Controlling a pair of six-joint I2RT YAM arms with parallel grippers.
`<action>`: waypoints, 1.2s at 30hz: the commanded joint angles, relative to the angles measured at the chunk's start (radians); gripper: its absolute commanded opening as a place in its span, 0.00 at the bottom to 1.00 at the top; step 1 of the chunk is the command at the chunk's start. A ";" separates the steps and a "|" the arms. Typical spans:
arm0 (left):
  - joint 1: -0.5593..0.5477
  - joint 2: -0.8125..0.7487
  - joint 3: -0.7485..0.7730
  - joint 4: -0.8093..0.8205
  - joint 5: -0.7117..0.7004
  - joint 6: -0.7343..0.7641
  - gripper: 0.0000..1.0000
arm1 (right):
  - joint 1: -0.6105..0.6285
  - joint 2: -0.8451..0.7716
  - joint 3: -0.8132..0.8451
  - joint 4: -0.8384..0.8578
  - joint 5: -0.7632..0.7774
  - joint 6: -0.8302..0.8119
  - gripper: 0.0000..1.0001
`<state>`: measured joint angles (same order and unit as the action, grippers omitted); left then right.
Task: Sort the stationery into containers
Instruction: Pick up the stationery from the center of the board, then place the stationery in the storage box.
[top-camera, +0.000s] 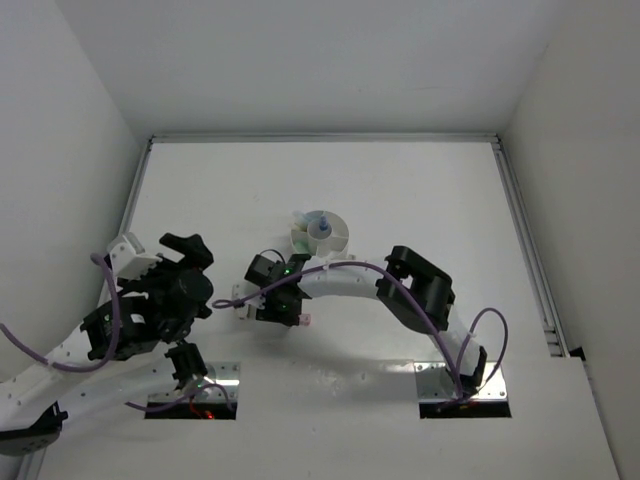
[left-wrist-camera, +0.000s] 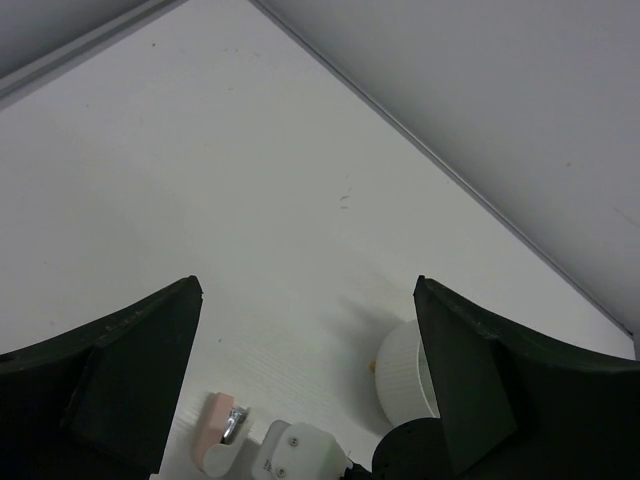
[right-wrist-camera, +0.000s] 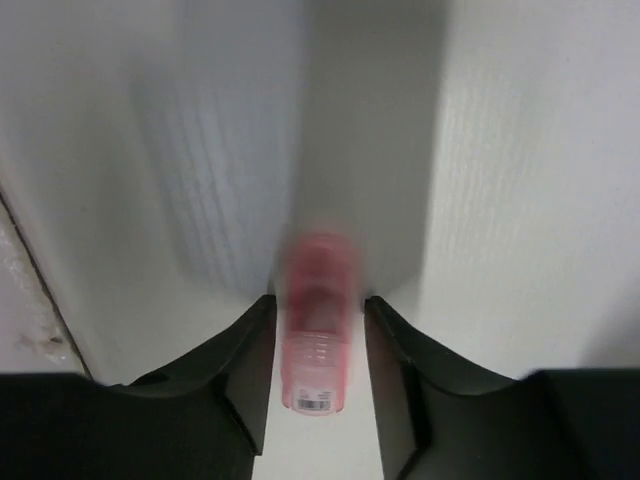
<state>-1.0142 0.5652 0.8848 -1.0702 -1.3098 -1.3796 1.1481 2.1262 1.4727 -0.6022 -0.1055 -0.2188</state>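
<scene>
Pink stationery piece (right-wrist-camera: 318, 370) sits between the right gripper's closing fingers, arm bent leftward; left gripper (left-wrist-camera: 305, 285) stands wide open.

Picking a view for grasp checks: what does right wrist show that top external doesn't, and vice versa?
Right wrist only: a barcode label on the near end of the pink piece, fingers close on either side. Top only: the white tub with a blue piece in it, and the left arm. Both: the pink piece at the right end effector.
</scene>
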 joint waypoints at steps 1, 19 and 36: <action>0.009 -0.031 -0.006 -0.005 -0.034 -0.016 0.93 | 0.002 0.038 0.005 -0.021 0.066 0.024 0.38; 0.009 -0.079 -0.015 -0.033 -0.043 -0.064 0.93 | -0.145 -0.426 -0.128 0.434 0.112 0.030 0.00; 0.009 -0.079 -0.052 0.000 -0.025 -0.064 0.93 | -0.390 -0.568 -0.468 0.952 -0.106 0.213 0.00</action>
<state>-1.0142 0.4915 0.8349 -1.0924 -1.3205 -1.4376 0.7891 1.5703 1.0149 0.1547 -0.1631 -0.0990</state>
